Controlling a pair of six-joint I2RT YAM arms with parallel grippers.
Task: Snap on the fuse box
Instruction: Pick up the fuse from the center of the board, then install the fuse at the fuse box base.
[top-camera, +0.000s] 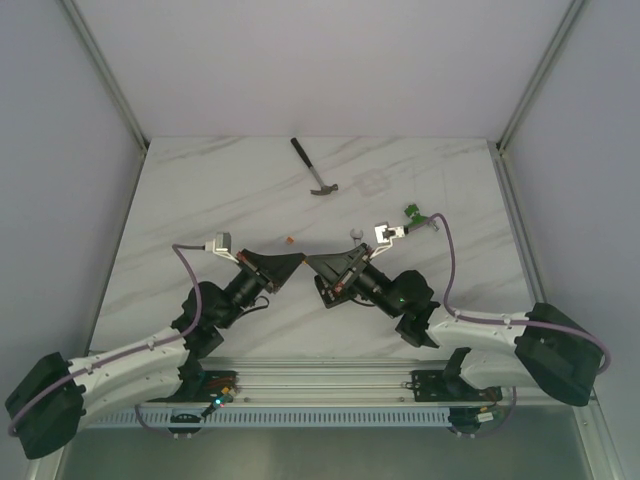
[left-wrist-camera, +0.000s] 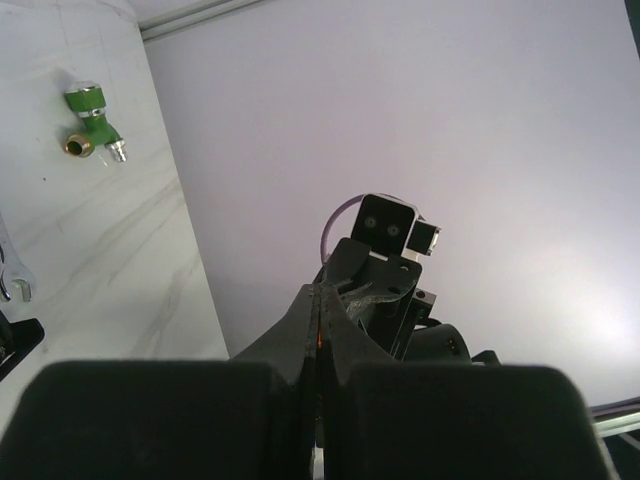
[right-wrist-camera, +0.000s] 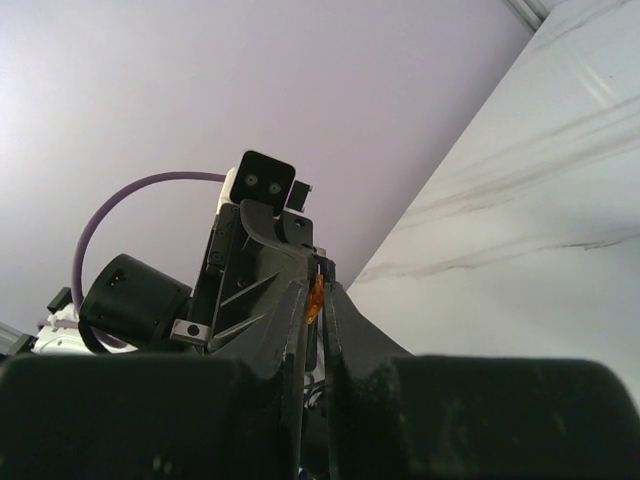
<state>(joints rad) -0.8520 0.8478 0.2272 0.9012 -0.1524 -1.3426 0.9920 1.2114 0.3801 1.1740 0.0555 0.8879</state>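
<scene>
Beneath the right gripper (right-wrist-camera: 316, 288), on its near side, the fuse box (top-camera: 332, 291) sits on the table (top-camera: 200, 200), a dark block largely hidden by the arm. Only reddish specks show inside, too small to tell. The two grippers meet tip to tip above it. The left gripper (left-wrist-camera: 318, 292) is clenched on a thin orange sliver (right-wrist-camera: 316, 299). The right's jaws stand a slit apart around it; whether they grasp it cannot be told.
</scene>
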